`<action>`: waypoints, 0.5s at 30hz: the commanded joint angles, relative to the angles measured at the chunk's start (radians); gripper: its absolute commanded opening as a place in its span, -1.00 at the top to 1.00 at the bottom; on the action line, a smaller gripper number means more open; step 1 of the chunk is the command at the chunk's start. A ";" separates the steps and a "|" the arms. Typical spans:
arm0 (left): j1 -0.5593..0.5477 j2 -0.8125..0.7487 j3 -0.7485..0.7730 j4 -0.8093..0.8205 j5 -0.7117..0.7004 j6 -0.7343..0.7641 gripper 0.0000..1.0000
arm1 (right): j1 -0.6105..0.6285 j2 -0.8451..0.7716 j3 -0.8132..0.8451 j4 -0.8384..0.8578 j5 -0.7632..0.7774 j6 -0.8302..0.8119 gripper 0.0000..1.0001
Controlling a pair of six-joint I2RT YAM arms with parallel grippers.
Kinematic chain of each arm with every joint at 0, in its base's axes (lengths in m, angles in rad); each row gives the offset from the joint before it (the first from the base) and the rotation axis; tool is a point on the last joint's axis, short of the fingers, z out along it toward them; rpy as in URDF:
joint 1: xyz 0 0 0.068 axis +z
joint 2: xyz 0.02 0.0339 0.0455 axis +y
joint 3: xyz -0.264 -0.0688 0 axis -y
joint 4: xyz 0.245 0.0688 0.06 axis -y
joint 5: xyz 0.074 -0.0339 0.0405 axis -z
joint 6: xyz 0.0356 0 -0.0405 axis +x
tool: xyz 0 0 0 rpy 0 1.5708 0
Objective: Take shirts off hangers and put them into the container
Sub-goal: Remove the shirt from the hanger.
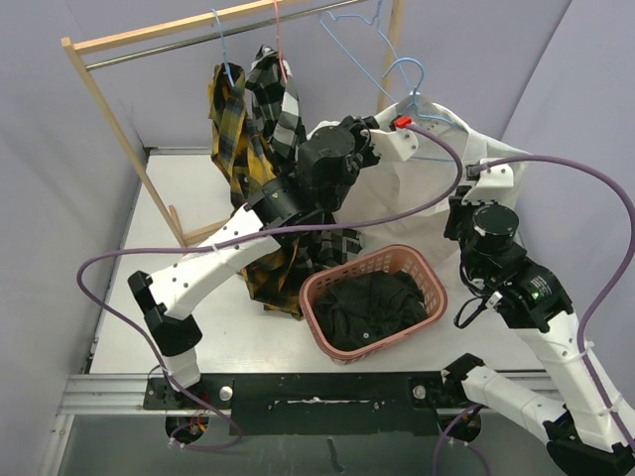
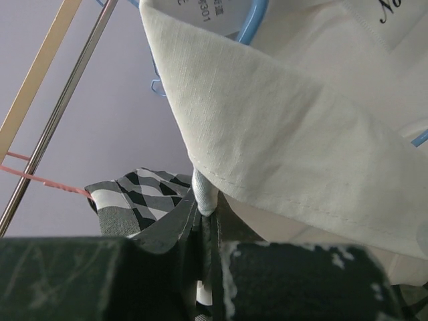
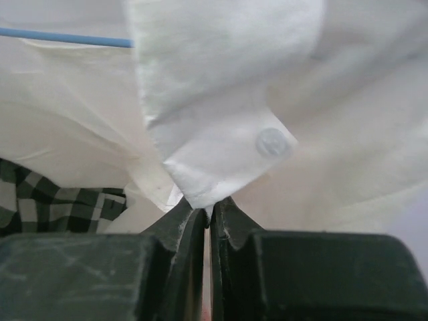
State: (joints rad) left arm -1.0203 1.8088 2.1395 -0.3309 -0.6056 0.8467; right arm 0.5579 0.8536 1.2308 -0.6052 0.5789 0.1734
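Closest of all, the right gripper (image 3: 207, 215) has its two dark fingers pressed together on a corner of the white shirt (image 3: 214, 100), with a clear button (image 3: 274, 142) sewn just above the pinch. Nothing shows between the jaws but that cloth. That hand sits just beyond the right end of the pink basket (image 1: 310, 307), low against the shirt's hanging side.

The left gripper (image 2: 204, 224) is closed too. It is beyond the basket's far rim and higher than the other hand, nipping a pale narrow fold tucked right under the collar. I take the fold for part of the same shirt, though I can't be certain. The light blue hanger (image 2: 253, 25) curves inside the collar just above that grip.

So the white shirt is spread in the air behind the basket, held near the collar by the left arm and at a lower corner by the right, with the hanger inside it. A black shirt (image 1: 372, 307) lies in the basket.

The basket's long side runs roughly left to right between the two arms. It lies down and toward the front from both hands, and the right hand is much the nearer. To my eye the next move is to draw the shirt's side out to the right with the right hand, to spread it over the hanger. The yellow plaid shirt (image 1: 230, 129) and the checked shirt (image 1: 283, 94) hang beyond the basket's left end.
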 commanded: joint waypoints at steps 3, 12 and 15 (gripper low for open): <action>0.035 -0.167 -0.091 0.141 -0.003 -0.069 1.00 | 0.004 -0.064 0.100 -0.029 0.211 -0.040 1.00; 0.097 -0.328 -0.338 0.199 0.034 -0.151 1.00 | 0.006 -0.094 0.258 -0.089 0.320 -0.147 1.00; 0.098 -0.342 -0.404 0.291 0.014 -0.068 1.00 | 0.007 -0.100 0.306 -0.093 0.319 -0.167 1.00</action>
State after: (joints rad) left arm -0.9581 1.5574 1.7737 -0.2329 -0.5358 0.7670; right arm 0.5674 0.7681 1.4639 -0.7017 0.7967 0.0662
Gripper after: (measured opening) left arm 0.042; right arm 0.039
